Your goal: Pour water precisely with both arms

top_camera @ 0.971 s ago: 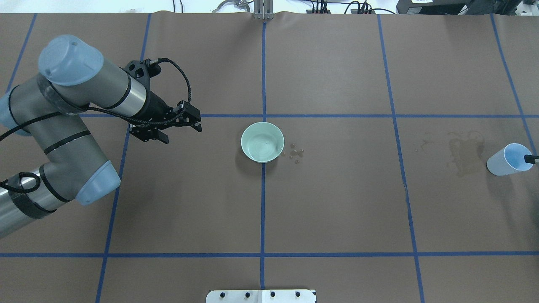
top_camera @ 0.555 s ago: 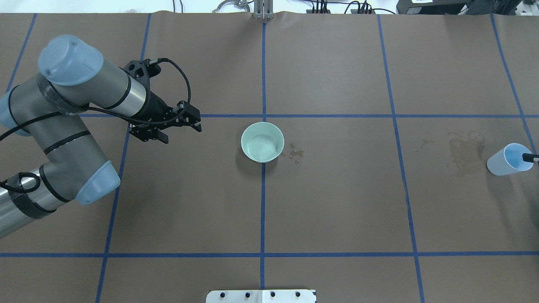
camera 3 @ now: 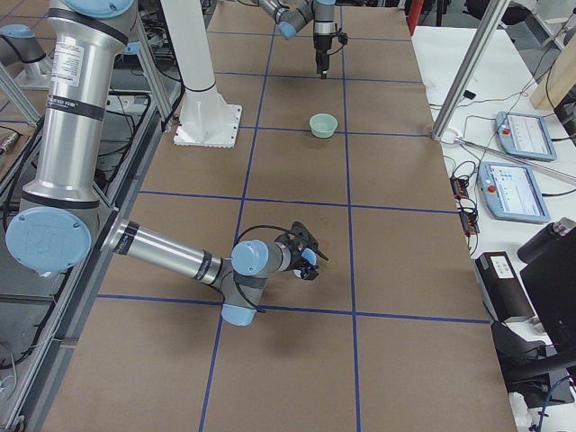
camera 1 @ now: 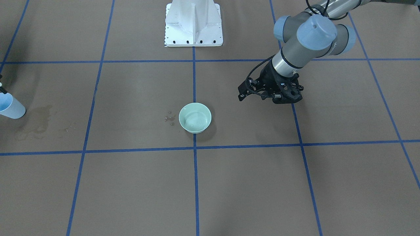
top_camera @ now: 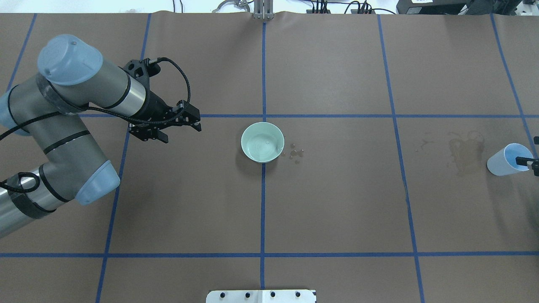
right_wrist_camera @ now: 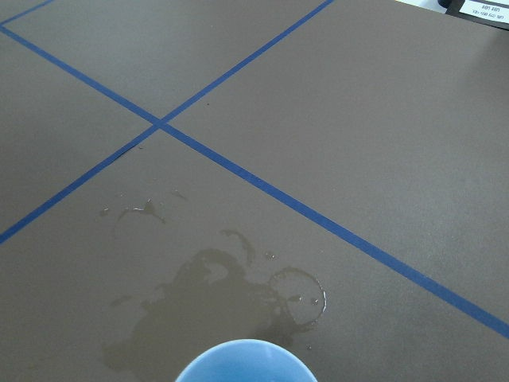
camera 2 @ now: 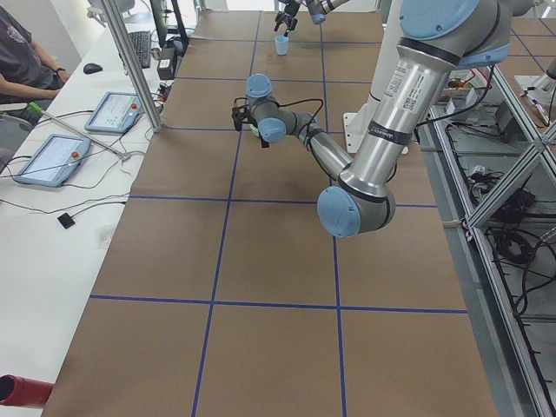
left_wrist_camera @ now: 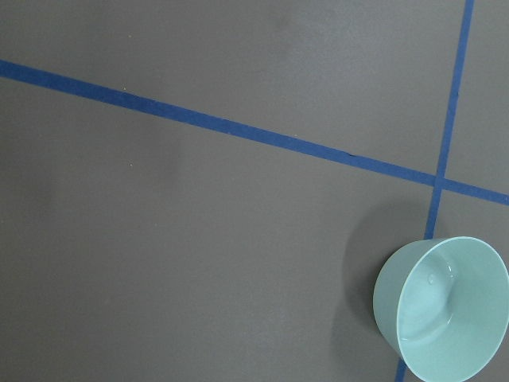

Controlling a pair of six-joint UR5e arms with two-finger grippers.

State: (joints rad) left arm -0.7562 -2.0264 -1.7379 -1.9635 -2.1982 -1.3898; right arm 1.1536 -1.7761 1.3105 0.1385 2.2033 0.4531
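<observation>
Overhead, brown tabletop (top_camera: pixel 337 202), blue tape grid (top_camera: pixel 337 116), damp stain (top_camera: pixel 463 155) near blue cup (top_camera: pixel 503 162)

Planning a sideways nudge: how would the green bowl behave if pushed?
The bowl looks rigid, low and wide, so it would probably slide rather than tip. The little water inside would likely slosh; droplets beside it hint that spills come easily.

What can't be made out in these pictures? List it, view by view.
- Right gripper: the overhead view's right edge cuts it off. Only a finger at the blue cup shows, so its grip is unclear.
- Inside of the cup: cut by the right wrist view's bottom edge, too small elsewhere.
- Water level in the green bowl: only faint glints.
- Left gripper: out of frame in the left wrist view.
</observation>
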